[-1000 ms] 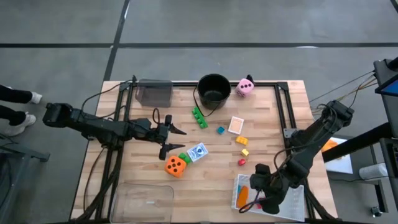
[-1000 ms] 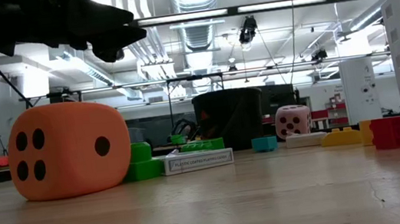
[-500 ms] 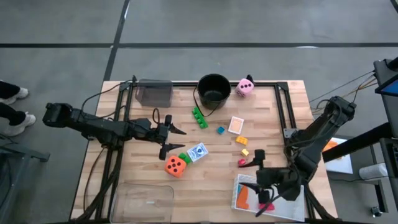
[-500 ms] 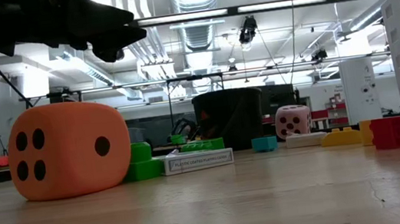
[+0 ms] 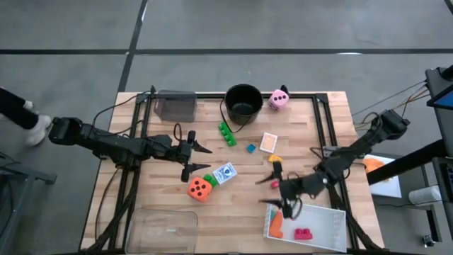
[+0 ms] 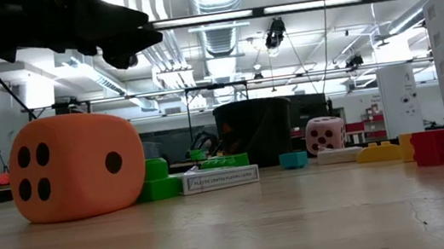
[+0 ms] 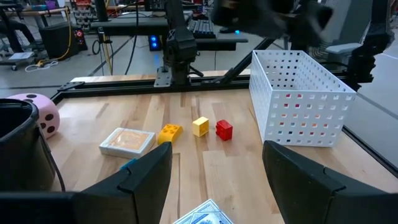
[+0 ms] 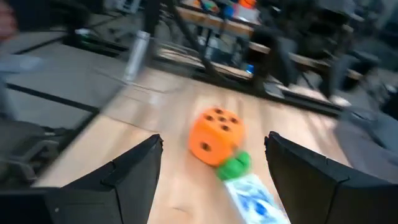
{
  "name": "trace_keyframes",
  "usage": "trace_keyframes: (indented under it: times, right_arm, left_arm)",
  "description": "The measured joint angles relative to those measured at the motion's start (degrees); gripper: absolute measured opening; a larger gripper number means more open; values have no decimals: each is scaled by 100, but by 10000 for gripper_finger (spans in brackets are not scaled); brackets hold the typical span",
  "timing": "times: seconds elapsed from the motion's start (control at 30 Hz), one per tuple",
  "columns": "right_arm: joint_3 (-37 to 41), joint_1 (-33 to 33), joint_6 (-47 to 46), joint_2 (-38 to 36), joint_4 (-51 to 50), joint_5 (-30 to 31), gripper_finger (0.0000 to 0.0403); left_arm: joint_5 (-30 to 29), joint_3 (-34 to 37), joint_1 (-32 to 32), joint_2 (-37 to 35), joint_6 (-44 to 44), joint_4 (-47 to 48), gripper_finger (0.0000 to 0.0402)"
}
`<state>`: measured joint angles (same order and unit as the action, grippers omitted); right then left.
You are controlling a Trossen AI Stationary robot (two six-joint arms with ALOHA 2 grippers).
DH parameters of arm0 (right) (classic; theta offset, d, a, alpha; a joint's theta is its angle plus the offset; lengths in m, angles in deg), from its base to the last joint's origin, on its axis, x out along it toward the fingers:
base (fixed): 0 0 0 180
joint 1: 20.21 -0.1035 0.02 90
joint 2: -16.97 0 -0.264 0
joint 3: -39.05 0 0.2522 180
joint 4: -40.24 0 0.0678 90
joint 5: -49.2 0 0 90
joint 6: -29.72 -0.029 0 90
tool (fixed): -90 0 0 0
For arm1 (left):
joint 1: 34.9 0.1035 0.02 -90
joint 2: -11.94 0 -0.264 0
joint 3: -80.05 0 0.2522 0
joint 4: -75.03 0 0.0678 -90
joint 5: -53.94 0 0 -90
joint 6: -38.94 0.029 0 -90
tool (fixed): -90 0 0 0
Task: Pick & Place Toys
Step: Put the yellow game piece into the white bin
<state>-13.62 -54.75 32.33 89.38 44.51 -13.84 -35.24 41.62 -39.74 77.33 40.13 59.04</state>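
The toys lie spread over the wooden table: an orange die (image 5: 199, 188) with a green brick (image 5: 210, 180) and a card pack (image 5: 225, 173) beside it, green bricks (image 5: 226, 133), a blue brick (image 5: 250, 148), a card (image 5: 268, 142), an orange-yellow brick (image 5: 274, 159), a red brick (image 5: 274, 184) and a pink die (image 5: 279, 99). My left gripper (image 5: 195, 157) hangs open just beyond the orange die. My right gripper (image 5: 269, 188) is open above the red brick and points toward the orange die (image 8: 216, 135). Neither gripper holds anything.
A white perforated tray (image 5: 322, 216) at the near right holds an orange piece (image 5: 277, 223) and a red brick (image 5: 303, 232). A black bucket (image 5: 243, 100) and a grey box (image 5: 175, 105) stand at the far edge. A clear tray (image 5: 170, 227) sits near left.
My right gripper has swung from above the white tray toward the table's middle, up to the red brick on the table. It has tipped from pointing down to nearly level and rolled. A red brick shows in the tray where the gripper was.
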Motion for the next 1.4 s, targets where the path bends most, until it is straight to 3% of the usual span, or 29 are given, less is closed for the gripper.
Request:
trace_keyframes:
  times: [0.13, 0.33, 0.47, 0.6, 0.87, 1.4]
  right_arm:
    - [71, 593, -478, -432, -824, 39, 277]
    - [-164, 1670, -1628, -1034, -3288, 12, 277]
    - [-326, 2412, -2085, -1156, -4658, -458, 277]
    - [-405, 3036, -2161, -988, -5391, -1284, 277]
    - [-427, 3553, -1766, -115, -5691, -2118, 277]
    - [-685, 3724, -1336, 1259, -5924, -2368, 277]
  left_arm:
    - [0, 0, 0, 0, 0, 0, 253]
    - [0, 0, 0, 0, 0, -2, 253]
    - [0, 0, 2, 0, 0, -1, 253]
    - [0, 0, 4, 0, -2, -1, 253]
    - [0, 0, 4, 0, -2, 1, 253]
    - [0, 0, 4, 1, -4, 5, 253]
